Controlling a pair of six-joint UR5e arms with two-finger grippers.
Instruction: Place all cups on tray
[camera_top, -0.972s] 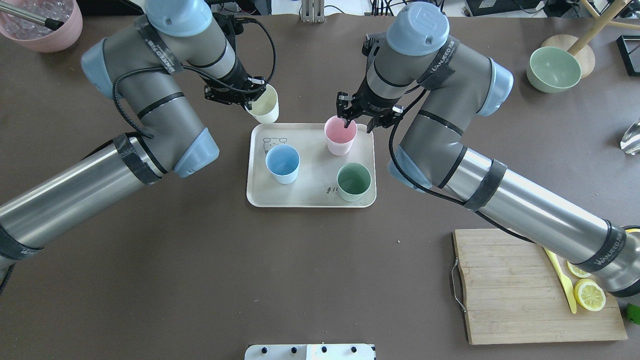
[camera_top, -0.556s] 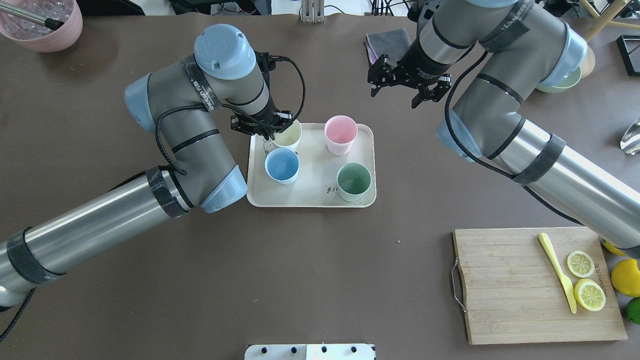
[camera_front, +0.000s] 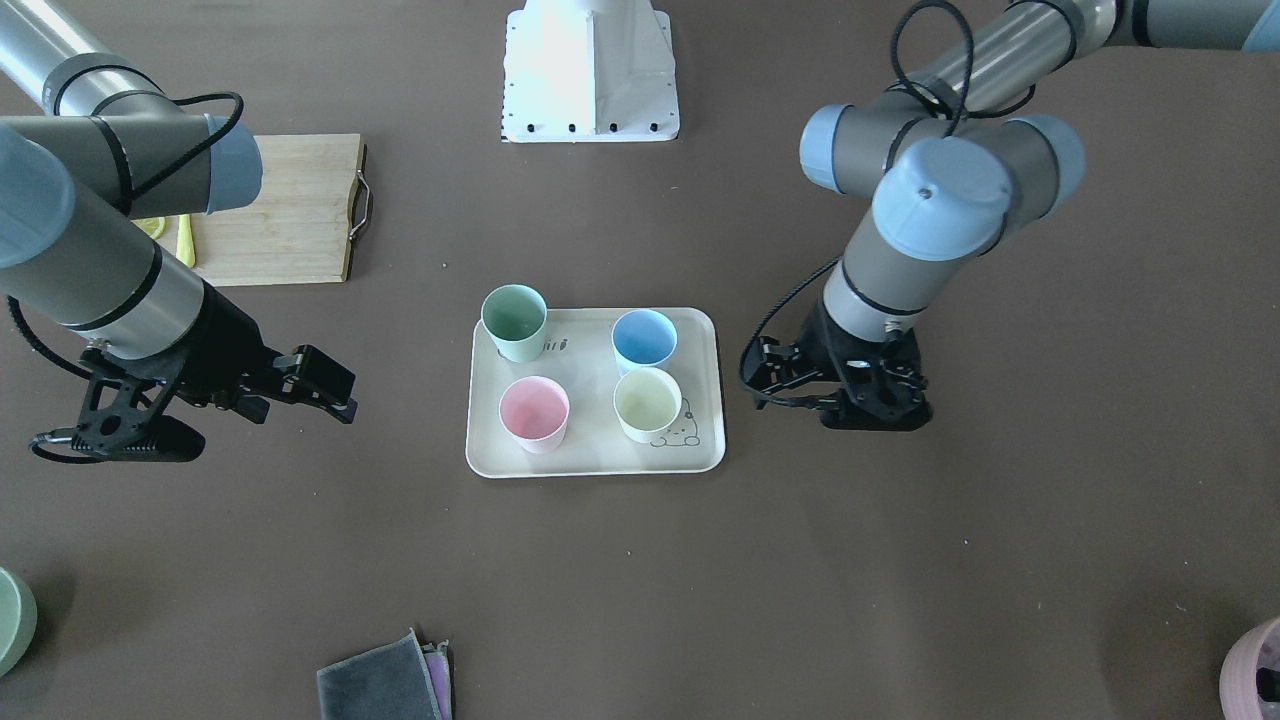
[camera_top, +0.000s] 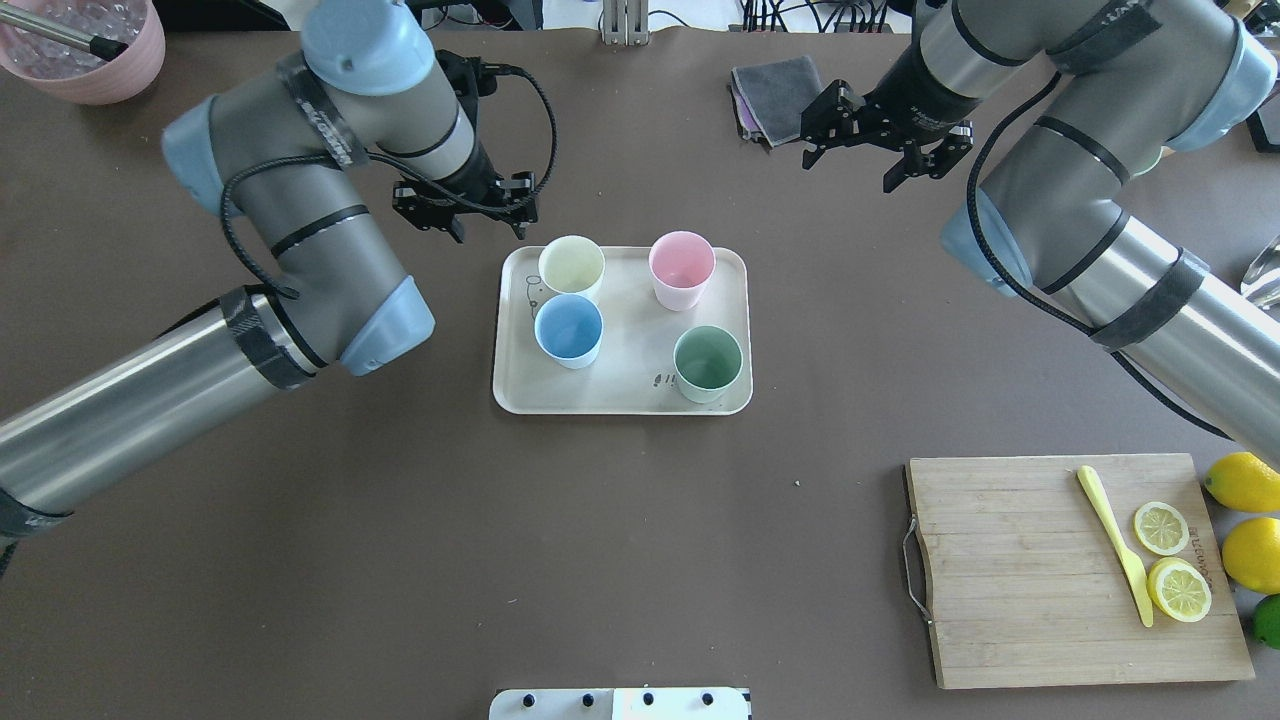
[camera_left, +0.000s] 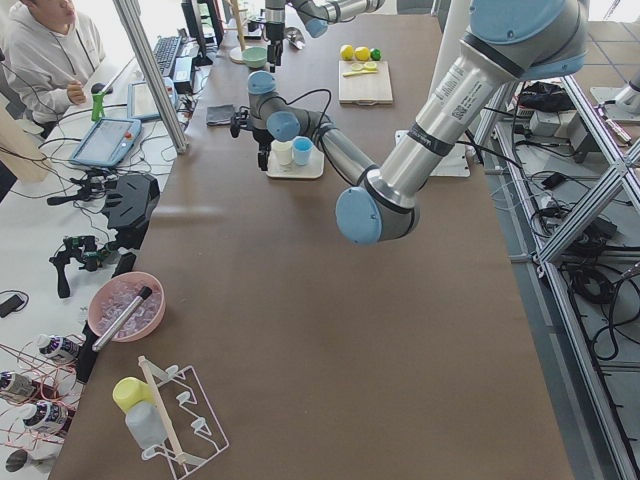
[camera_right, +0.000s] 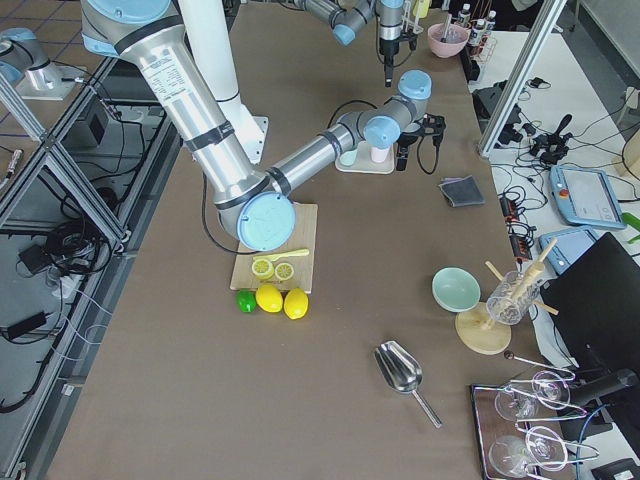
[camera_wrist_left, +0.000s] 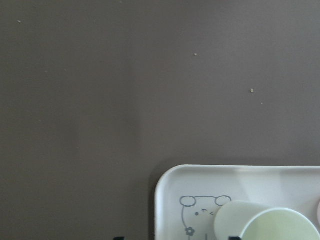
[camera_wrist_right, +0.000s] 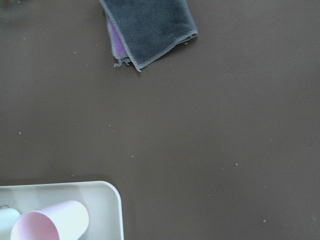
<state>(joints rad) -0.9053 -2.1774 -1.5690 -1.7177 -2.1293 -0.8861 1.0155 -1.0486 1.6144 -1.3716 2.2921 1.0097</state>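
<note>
The cream tray (camera_top: 630, 392) lies mid-table with four cups standing on it: pale yellow (camera_top: 571, 266), light blue (camera_top: 568, 328), pink (camera_top: 681, 265) and mint green (camera_top: 708, 362). In the front-facing view the tray (camera_front: 592, 462) holds the same cups: green (camera_front: 514, 320), blue (camera_front: 644, 338), pink (camera_front: 534, 410), yellow (camera_front: 648, 400). My left gripper (camera_top: 490, 228) is open and empty, just off the tray's far left corner. My right gripper (camera_top: 850, 172) is open and empty, well beyond the tray's far right corner. The left wrist view shows the yellow cup (camera_wrist_left: 272, 225); the right wrist view shows the pink cup (camera_wrist_right: 50, 222).
A folded grey cloth (camera_top: 780, 92) lies next to the right gripper. A wooden cutting board (camera_top: 1040, 600) with lemon slices and a yellow knife sits front right, whole lemons (camera_top: 1245, 520) beside it. A pink bowl (camera_top: 95, 60) stands at the far left corner.
My left gripper let go of the yellow cup on the tray and drew back off its far left corner. My right arm moved further right, away from the tray.
</note>
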